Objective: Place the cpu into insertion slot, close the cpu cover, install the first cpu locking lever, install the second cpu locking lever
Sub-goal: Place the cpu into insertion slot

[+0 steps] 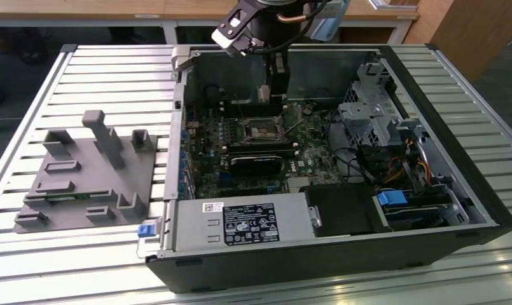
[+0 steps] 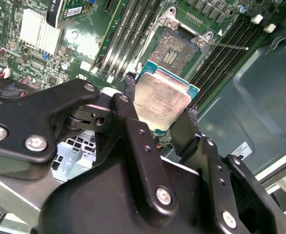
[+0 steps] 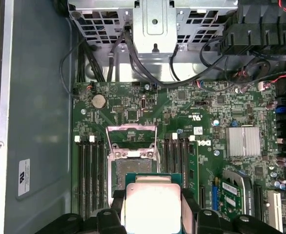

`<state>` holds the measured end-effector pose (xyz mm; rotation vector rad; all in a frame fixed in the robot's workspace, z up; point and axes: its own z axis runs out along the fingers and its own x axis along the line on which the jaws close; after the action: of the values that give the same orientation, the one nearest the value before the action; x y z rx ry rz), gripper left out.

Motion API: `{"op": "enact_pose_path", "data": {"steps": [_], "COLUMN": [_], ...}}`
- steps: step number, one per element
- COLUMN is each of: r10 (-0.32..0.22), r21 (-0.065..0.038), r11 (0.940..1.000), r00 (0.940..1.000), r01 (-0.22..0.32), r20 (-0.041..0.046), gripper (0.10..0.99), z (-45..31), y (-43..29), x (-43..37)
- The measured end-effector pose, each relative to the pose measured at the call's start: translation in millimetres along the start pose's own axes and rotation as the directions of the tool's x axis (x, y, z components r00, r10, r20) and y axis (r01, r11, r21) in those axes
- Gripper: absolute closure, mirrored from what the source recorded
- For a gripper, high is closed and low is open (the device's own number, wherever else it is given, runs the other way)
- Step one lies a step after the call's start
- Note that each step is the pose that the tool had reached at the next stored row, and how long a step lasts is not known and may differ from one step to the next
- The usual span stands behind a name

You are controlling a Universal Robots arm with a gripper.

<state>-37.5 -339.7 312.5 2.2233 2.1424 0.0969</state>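
Slatted table (image 1: 86,70) carries an open computer case (image 1: 459,165), green motherboard (image 3: 206,112) exposed inside. Pincer (image 3: 153,199) hangs over the board, fingers (image 2: 128,105) clamped on two opposite edges of the cpu (image 2: 163,97), metal top facing the wrist cameras. Insertion slot (image 2: 174,48) is bare, just beside the held chip. cpu cover (image 3: 131,127) is flipped open.

The cpu (image 2: 163,96) has a dull silver top and a teal-green edge. The gripper (image 2: 158,108) is black. The slot (image 2: 174,48) has a dark centre inside a silvery rim, on a green board (image 3: 165,105). The table (image 1: 111,70) is pale grey, striped by slats.
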Motion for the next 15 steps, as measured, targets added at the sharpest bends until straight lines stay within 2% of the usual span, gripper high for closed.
{"op": "enact_pose_path", "data": {"steps": [11,15], "r10": [0.006,0.006], "r21": [0.000,0.000], "r11": [1.0000,1.0000], "r00": [1.0000,1.0000], "r01": [-0.006,-0.006], "r20": [0.0003,0.0006], "gripper": [0.549,0.549], "z": [18.8,22.1], "y": [-1.7,-1.9], "x": [3.9,4.7]}}
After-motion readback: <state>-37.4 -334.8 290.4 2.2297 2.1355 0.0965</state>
